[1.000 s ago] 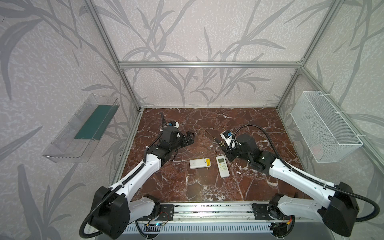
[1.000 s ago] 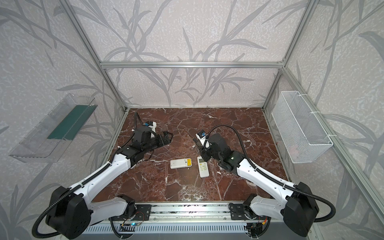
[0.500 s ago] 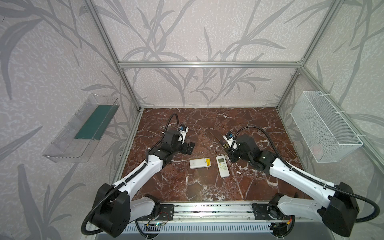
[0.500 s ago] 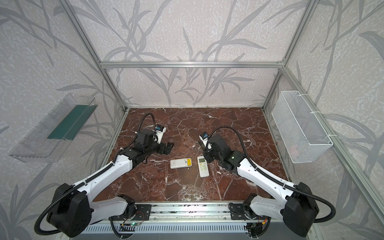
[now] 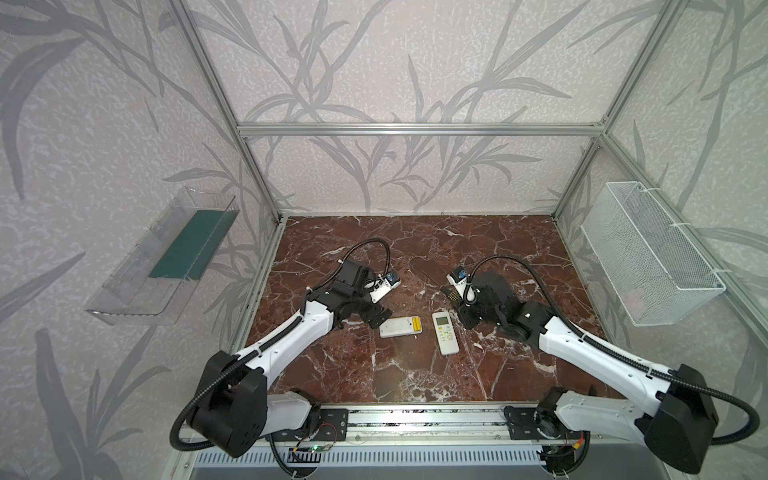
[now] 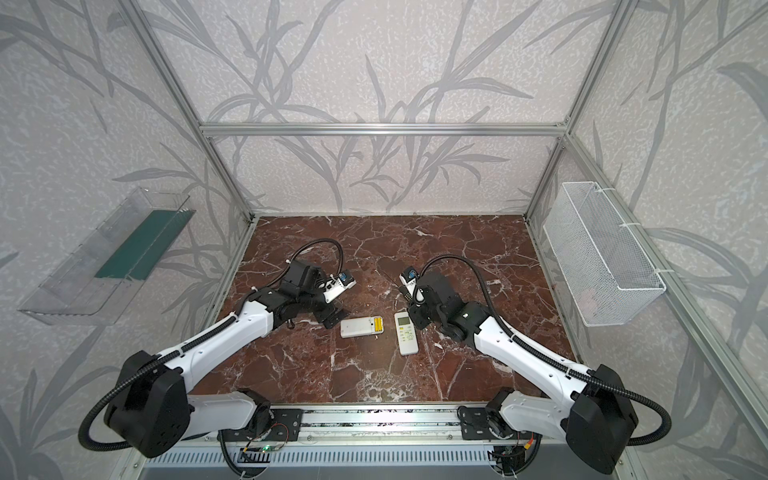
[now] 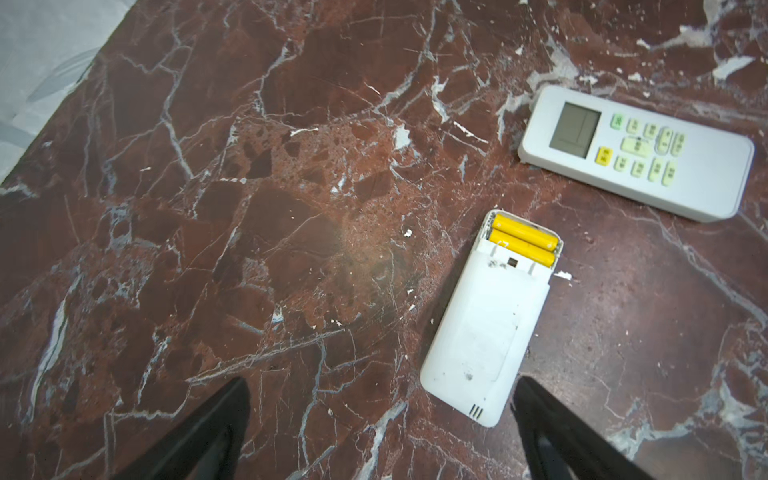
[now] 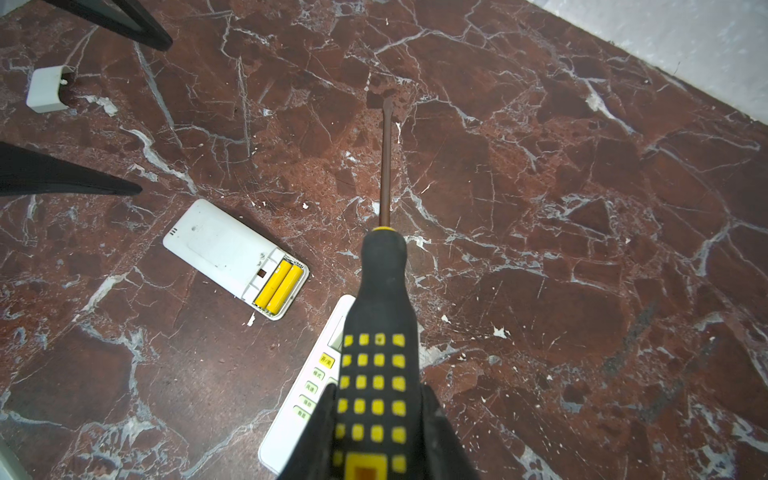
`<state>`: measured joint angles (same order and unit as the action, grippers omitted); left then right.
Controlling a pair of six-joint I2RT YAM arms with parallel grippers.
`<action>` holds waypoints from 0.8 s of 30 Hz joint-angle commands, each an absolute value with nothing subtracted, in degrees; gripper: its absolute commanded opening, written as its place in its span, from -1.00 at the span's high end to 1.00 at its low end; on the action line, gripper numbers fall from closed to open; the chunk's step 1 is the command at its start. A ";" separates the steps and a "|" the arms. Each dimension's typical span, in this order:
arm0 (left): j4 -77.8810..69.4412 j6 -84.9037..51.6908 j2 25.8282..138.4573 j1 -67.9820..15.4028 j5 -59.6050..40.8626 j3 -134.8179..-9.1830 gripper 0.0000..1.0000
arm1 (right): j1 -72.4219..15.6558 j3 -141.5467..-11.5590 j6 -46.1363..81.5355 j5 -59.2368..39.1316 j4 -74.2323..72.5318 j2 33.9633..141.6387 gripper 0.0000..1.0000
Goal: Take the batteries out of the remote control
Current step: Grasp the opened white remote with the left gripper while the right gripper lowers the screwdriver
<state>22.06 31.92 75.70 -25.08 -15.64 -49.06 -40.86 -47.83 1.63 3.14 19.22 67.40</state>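
The white remote control lies face down on the marble, its compartment open with two yellow batteries side by side in it. Both top views show the remote near the middle, batteries at its right end. My left gripper is open at the remote's left end; the fingers are still above and beside that end, which is untouched. My right gripper is shut on a black-and-yellow screwdriver, held above the table to the right of the batteries.
A second white remote lies face up just right of the first, partly under the screwdriver handle. A small white cover piece lies near the left fingers. A wire basket and a clear shelf hang on the side walls.
My left arm has swung from the back left toward the face-down remote, bringing its open gripper to the remote's left end. The right arm has barely moved and keeps its screwdriver.
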 commanded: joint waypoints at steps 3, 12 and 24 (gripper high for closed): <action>27.56 42.27 80.77 -25.61 -18.37 -51.68 -0.97 | -41.19 -47.46 2.57 1.40 22.15 66.01 1.00; 24.87 45.93 89.22 -27.24 -17.59 -52.18 -0.97 | -42.68 -46.58 4.16 2.37 26.09 64.69 1.00; 22.10 46.91 93.72 -29.26 -18.32 -52.07 -0.88 | -45.60 -47.61 6.30 3.34 30.59 64.38 1.00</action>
<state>22.65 44.62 92.68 -28.80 -17.02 -51.29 -45.08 -46.76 5.13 2.57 28.97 66.15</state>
